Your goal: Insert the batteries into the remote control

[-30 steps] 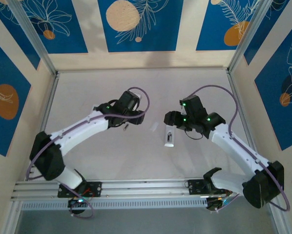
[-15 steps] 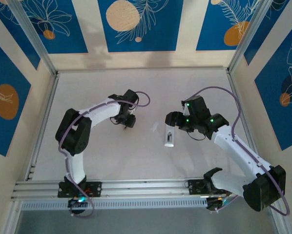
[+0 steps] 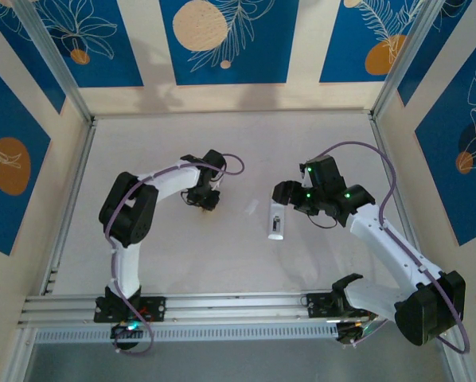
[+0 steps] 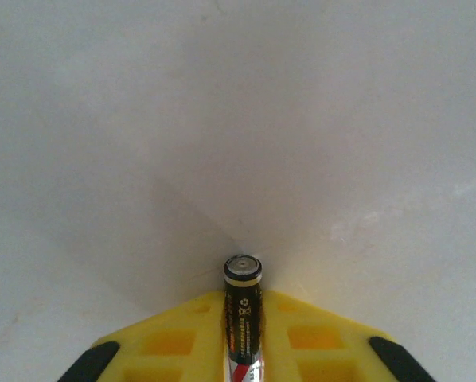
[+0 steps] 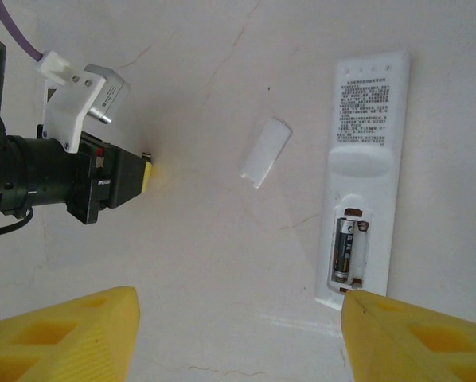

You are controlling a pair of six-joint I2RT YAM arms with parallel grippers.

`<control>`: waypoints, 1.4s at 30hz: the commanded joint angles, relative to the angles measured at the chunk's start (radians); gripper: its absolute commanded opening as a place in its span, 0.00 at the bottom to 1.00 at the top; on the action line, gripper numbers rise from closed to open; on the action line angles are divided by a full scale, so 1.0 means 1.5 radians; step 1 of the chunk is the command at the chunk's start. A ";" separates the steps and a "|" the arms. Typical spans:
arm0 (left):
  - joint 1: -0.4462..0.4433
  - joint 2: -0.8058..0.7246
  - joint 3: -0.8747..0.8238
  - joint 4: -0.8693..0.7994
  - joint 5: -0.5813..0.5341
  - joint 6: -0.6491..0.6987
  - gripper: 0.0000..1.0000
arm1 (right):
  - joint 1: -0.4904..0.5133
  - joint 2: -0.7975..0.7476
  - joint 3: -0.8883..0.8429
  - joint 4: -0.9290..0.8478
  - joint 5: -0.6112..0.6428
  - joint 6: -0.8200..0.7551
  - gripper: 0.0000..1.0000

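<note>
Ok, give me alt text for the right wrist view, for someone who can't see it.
A white rectangular plastic remote lies face down, its bay open with one dark cylindrical battery inside. Its small white cover lies loose beside it.

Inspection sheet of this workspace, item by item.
Surface: white table, faint scuffs.
Job's things: remote face down, compartment open, one battery inside; cover loose beside it; second battery gripped.
Clutter: nothing seen.
Grippers: left gripper shut on second battery; right gripper open, near the remote.
Cables: purple cables along both arms, clear of the things.
Surroundings: blue-patterned walls; metal rail at near edge.
</note>
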 commanded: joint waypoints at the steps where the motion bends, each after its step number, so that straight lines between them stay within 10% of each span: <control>1: 0.005 -0.025 -0.016 -0.006 -0.002 -0.049 0.10 | -0.004 -0.007 0.017 -0.021 -0.009 0.017 0.69; 7: -0.062 -0.171 -0.059 0.093 0.074 -0.246 0.09 | -0.026 -0.016 0.025 -0.035 0.019 0.049 0.69; 17: -0.317 -0.133 0.006 0.216 -0.035 -0.506 0.12 | -0.146 -0.081 -0.011 -0.030 -0.034 0.063 0.69; 42: -0.329 0.070 0.140 0.159 0.010 -0.474 0.20 | -0.178 -0.126 -0.048 -0.035 -0.052 0.049 0.69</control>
